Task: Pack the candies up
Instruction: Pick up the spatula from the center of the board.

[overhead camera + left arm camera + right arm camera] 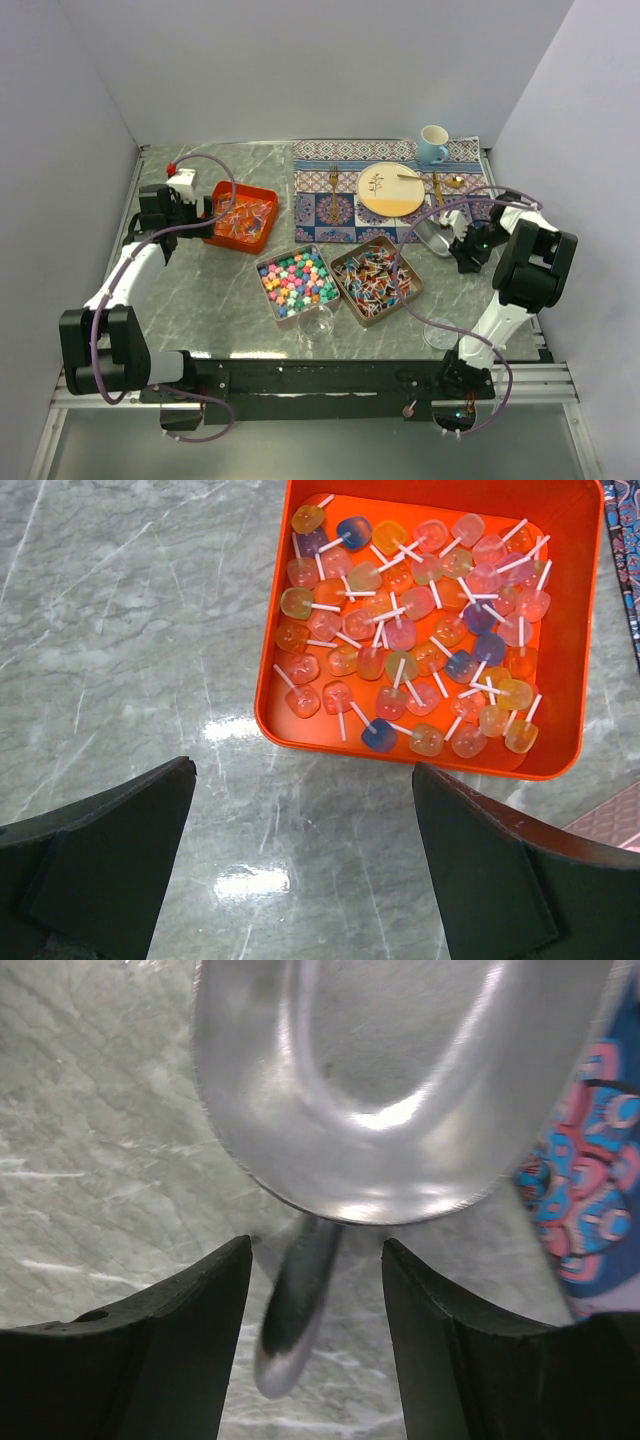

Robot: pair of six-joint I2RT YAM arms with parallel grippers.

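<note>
The candies fill two boxes mid-table: chunky coloured lumps (pixel 297 280) in the left box, small lollipops in the right one. Lollipops (pixel 420 620) lie in an orange tray (pixel 585 630), which the top view shows as the orange tray (pixel 262 192) at the left. My left gripper (pixel 305 770) hangs wide open over bare marble just short of that tray, at the left gripper (pixel 205 210). My right gripper (pixel 316 1245) straddles the handle (pixel 300 1300) of a metal scoop (pixel 400 1080), with gaps on both sides. From above, the right gripper (pixel 462 250) sits beside the scoop (pixel 437 238).
A patterned placemat (pixel 330 200) at the back carries a plate (pixel 390 188), cutlery and a blue mug (pixel 432 145). Two clear glasses (pixel 318 322) (pixel 440 333) stand near the front edge. A white block with a red knob (pixel 182 178) sits on my left gripper.
</note>
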